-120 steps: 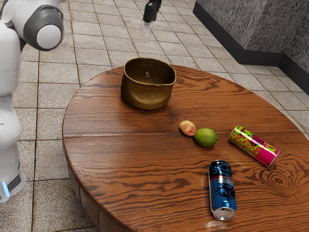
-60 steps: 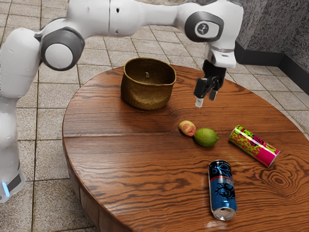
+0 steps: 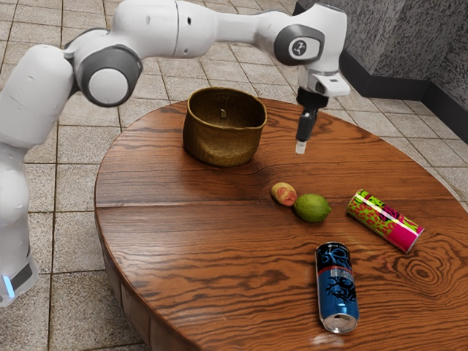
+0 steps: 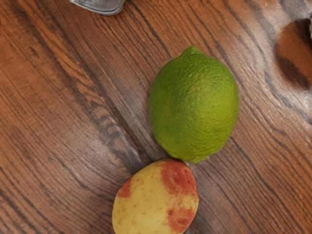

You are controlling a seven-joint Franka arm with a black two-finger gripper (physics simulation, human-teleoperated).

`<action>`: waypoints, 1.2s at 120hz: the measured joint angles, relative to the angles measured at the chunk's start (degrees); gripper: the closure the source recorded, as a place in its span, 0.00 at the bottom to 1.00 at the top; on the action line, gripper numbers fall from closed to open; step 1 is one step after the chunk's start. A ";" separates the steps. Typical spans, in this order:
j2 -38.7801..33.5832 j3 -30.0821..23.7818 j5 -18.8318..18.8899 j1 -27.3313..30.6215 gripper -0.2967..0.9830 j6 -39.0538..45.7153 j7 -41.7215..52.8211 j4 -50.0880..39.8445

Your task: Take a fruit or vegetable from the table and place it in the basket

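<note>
Black claw hangs above the table, whether spread or pressed together I cannot tell.

white rounded arm, dark grey joint rings, pale round caps, small black emblem, blue light strip near base

lime: green | potato: yellow, red-blotched (freckled, too) | basket: golden-brown | table: brown, dark-grained

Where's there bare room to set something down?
The table is bare from basket and blue can to its rim on the exterior view's left; a smaller patch separates lime and blue can. It's crowded where lime and potato sit side by side.
</note>
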 joint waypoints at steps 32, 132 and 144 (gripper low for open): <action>-1.09 5.58 3.82 -7.42 0.24 -0.04 -1.80 2.22; 8.59 1.60 6.02 -10.37 0.23 4.64 -1.35 1.94; 8.91 1.60 6.01 -10.67 0.23 4.78 -1.25 1.93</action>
